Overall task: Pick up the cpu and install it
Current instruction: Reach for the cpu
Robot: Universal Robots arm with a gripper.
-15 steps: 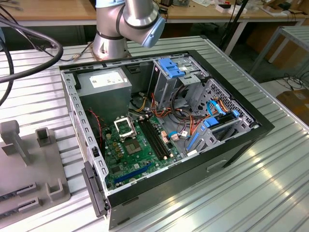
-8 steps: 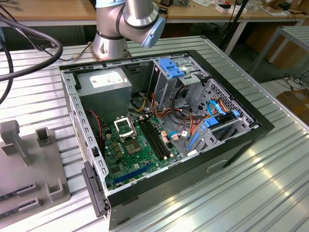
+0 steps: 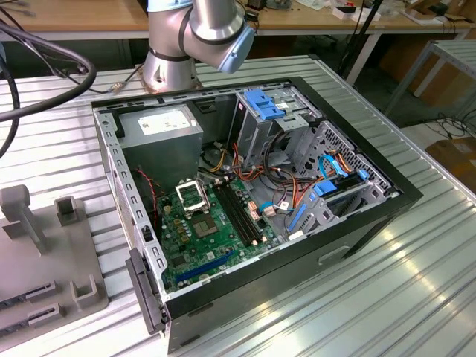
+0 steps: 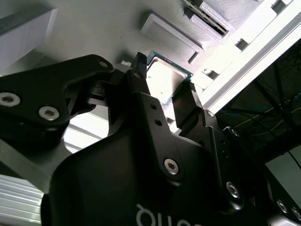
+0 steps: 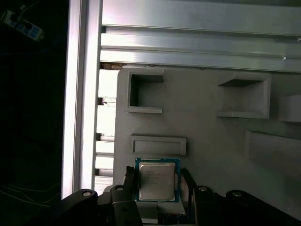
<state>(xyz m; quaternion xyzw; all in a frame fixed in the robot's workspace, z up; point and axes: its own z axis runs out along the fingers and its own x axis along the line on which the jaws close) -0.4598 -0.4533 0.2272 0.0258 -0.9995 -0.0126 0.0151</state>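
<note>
Gripper (image 5: 158,189) is over the grey fixture tray (image 5: 211,136), well apart from the open computer case (image 3: 297,277).

- **Cpu:** the cpu (image 5: 157,180) lies metal top up, green rim showing, between the two fingers (image 5: 128,182), just beside a raised slot block on the tray.
- **Pincer:** it is drawn in partway. In both wrist views the fingers sit against two opposite edges of the chip, with nothing else in the grasp. I read it as closed on the cpu.
- **Seating:** from these angles I cannot tell whether the chip rests on the tray or has cleared it.
- **Destination:** in the exterior view the silver socket frame (image 3: 192,195) sits on the green motherboard (image 3: 204,242) inside the case.

Step in hand, by my judgement, is the pick.

- **Grip:** the second wrist view puts the cpu (image 4: 164,80) about centred in the gripper (image 4: 163,84). The hold should stay on the rim edges, square and even, since a skewed pinch would tilt the chip.
- **Lift:** it should go straight up with the chip level, clear of the slot block.
- **Force:** a thin, flat part calls for firm but light pressure.
</note>
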